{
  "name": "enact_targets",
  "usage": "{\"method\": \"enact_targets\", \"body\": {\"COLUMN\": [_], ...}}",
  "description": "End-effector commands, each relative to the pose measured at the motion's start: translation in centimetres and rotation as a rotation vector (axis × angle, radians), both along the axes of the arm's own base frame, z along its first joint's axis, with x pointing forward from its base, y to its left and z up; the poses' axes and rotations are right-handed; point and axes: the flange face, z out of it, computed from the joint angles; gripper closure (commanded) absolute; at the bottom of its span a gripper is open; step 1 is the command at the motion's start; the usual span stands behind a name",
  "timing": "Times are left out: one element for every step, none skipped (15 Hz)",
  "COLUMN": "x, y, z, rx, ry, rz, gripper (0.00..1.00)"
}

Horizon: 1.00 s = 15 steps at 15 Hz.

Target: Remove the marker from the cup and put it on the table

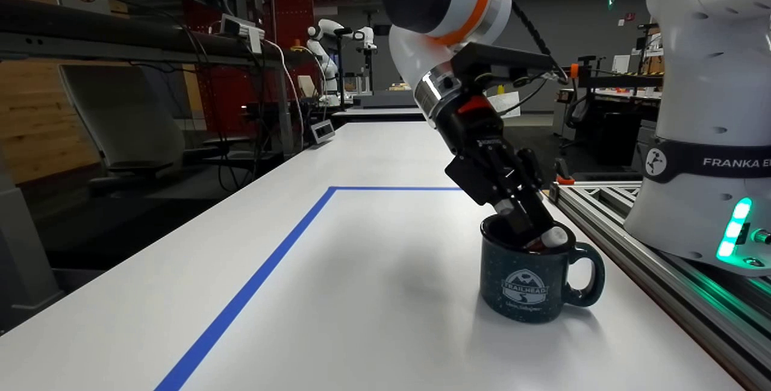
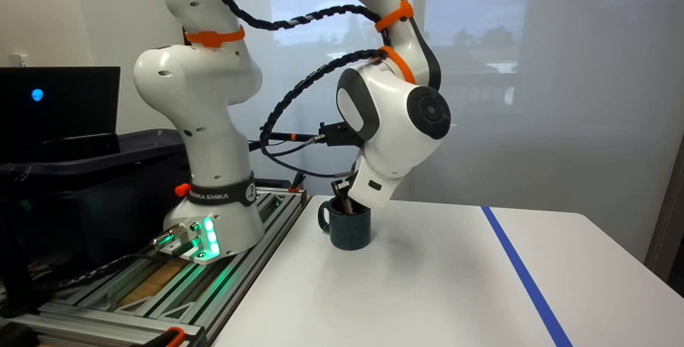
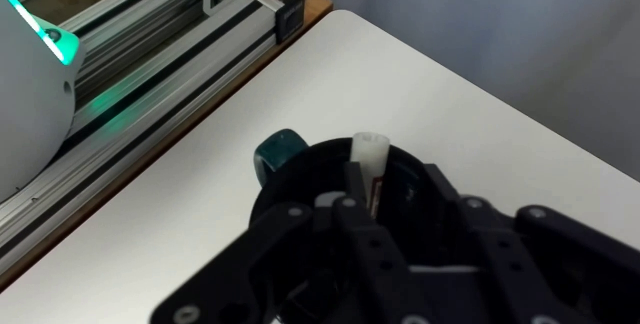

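Observation:
The dark mug (image 1: 523, 287) stands upright on the white table (image 1: 373, 258) and shows in an exterior view (image 2: 350, 233) and in the wrist view (image 3: 307, 176). The marker leans inside the mug. Its whitish end (image 3: 370, 152) rises at the rim, with a dark red label strip below; that end also shows in an exterior view (image 1: 554, 237). My gripper (image 3: 395, 174) is open, tilted, with its fingertips at the mug's mouth. The marker lies between the fingers, close beside the left finger, with a gap to the right finger. The marker's lower part is hidden.
A blue tape line (image 1: 265, 270) runs along the table. The mug's handle (image 1: 587, 276) points toward the robot base (image 1: 711, 198). Metal rails (image 1: 662, 276) border the table on the base side. A wall (image 2: 561, 122) stands behind the table's far edge.

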Motion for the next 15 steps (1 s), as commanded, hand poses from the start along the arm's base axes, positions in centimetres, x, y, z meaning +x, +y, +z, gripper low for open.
{"method": "enact_targets", "body": {"x": [-0.2,-0.3,-0.3,-0.4,-0.4,-0.5,-0.5,-0.5,-0.5,-0.5,-0.5,-0.5,-0.5,-0.5,-0.5], "y": [-0.2,-0.3,-0.4,-0.4,-0.4,-0.3,-0.2,-0.1,0.1,0.2,0.3,0.5,0.6,0.8,0.8], "z": [-0.3,-0.5,-0.7,-0.8,-1.0,-1.2,-1.4,-1.6,-1.8,-2.0,-2.2,-2.5,-2.7,-2.9,-2.6], "rx": [-0.001,-0.002,-0.003,-0.007,-0.004,-0.013,-0.011,-0.011,-0.016,-0.016,-0.02,-0.02,-0.02,-0.019,-0.014], "ry": [0.043,0.049,0.054,0.059,0.063,0.067,0.07,0.072,0.075,0.072,0.07,0.071,0.075,0.075,0.069], "rz": [0.008,0.009,0.008,0.005,0.007,0.004,0.004,0.003,0.003,0.004,0.008,0.01,0.011,0.017,0.021], "gripper": [0.65,0.65,0.67,0.67,0.68,0.68,0.68,0.67,0.67,0.67,0.65,0.67,0.74,0.93,1.0]}}
